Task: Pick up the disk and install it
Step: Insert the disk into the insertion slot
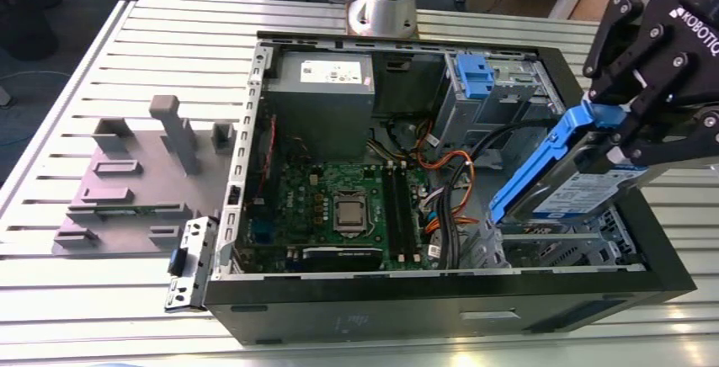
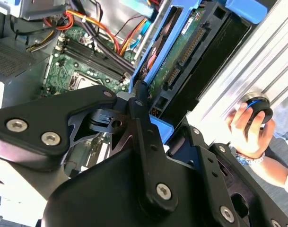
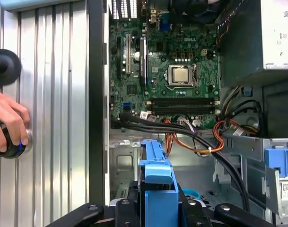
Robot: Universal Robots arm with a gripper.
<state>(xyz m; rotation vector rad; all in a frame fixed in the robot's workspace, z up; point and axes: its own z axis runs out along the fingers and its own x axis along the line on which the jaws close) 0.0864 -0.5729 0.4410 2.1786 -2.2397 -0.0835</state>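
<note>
Now, jaws clamped on disk [image 1: 560, 173], tilted, blue-white label [image 1: 582, 193] unreadable, over open PC case [image 1: 427, 308].

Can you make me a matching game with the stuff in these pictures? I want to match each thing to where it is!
Things:
1. flat silver metal disk with blue plastic rails
2. green circuit board
3. grey metal box with a white sticker
4. grey plastic block stand

Places:
A. on the ribbed metal table, outside the case
B. lying flat on the floor of the open black computer case
C. clamped in the black gripper, over the case
D. in the case's corner nearest the arm's base

Pairs: 1-C, 2-B, 3-D, 4-A.
</note>
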